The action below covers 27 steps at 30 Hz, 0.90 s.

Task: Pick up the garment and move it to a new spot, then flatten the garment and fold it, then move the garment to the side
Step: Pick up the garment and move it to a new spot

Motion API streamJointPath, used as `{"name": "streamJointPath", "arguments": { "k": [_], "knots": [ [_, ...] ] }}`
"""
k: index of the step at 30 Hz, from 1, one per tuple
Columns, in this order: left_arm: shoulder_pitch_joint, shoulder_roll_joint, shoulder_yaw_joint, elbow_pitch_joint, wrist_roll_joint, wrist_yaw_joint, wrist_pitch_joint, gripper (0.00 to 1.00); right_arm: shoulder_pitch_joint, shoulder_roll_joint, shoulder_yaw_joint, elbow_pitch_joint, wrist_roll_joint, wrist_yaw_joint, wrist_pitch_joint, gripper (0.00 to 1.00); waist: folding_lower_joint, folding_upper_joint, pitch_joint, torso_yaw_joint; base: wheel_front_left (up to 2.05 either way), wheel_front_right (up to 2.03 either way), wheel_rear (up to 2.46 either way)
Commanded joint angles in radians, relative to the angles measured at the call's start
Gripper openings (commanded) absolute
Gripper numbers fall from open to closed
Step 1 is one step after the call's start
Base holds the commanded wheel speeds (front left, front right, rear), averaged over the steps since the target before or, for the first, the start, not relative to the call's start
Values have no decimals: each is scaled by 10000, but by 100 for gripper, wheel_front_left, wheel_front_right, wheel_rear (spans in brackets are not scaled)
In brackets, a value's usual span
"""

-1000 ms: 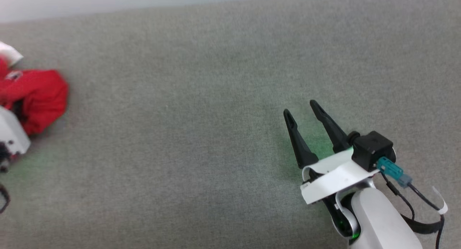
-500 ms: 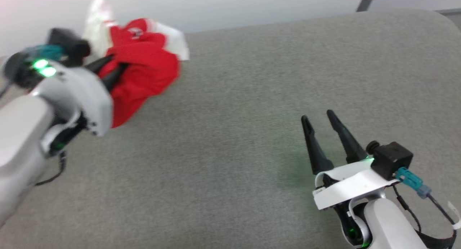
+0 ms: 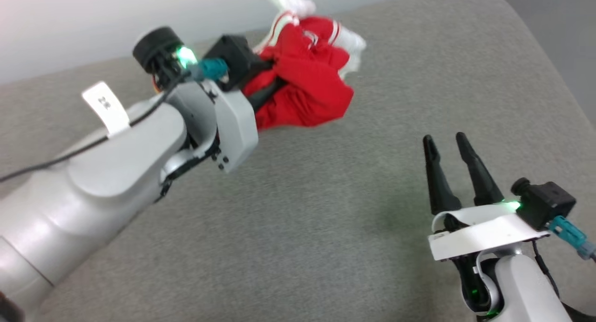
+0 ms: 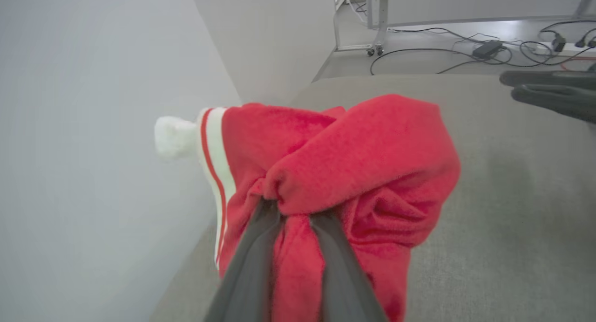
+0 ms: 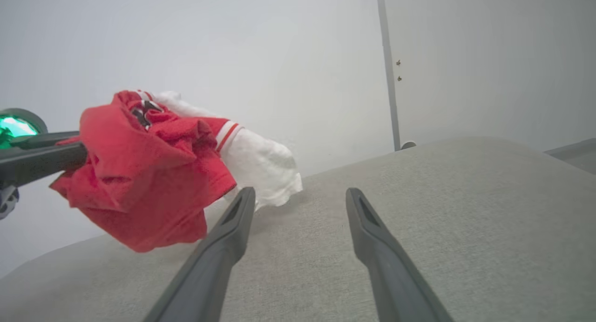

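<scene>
Garment is hanging bunched over the grey cushion, the left gripper clamping it and the right gripper idling open; relocating is seemingly calling next for a clear set-down spot

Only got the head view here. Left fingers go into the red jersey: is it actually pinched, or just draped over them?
Observer: Pinched. The left wrist view shows the left gripper closed on a red fold of the garment, with cloth bunched between both fingers.
Operator: Is it off the surface?
Observer: In the right wrist view the red bulk hangs from that gripper and looks clear of the grey surface. I can't tell whether the white sleeve touches it.
Operator: Anything past the far edge?
Observer: The left wrist view shows loose cables on the floor there.
</scene>
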Motion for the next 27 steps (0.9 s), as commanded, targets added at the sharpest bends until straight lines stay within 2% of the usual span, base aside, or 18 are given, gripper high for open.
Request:
{"name": "streamJointPath", "arguments": {
  "k": [1, 11, 17, 27],
  "knots": [
    [199, 44, -26, -2, 78, 24, -31, 0, 164, 15, -59, -37, 99, 4, -7, 100, 0, 0, 259, -425, 0, 0, 0],
    [1558, 363, -91, 145, 542, 24, 772, 0, 298, 18, -264, -293, 681, 4, -5, 100, 0, 0, 738, -945, 0, 0, 0],
    [2069, 570, -113, 544, 785, 22, 1945, 0, 116, 20, -58, -435, 1036, 4, -7, 100, 0, 0, 1045, -1352, 0, 0, 0],
    [3023, 1310, -382, 842, 374, 25, 4505, 0, 190, 21, 27, -606, 1471, 4, -5, 100, 0, 0, 1546, -1993, 0, 0, 0]
  ]
}}
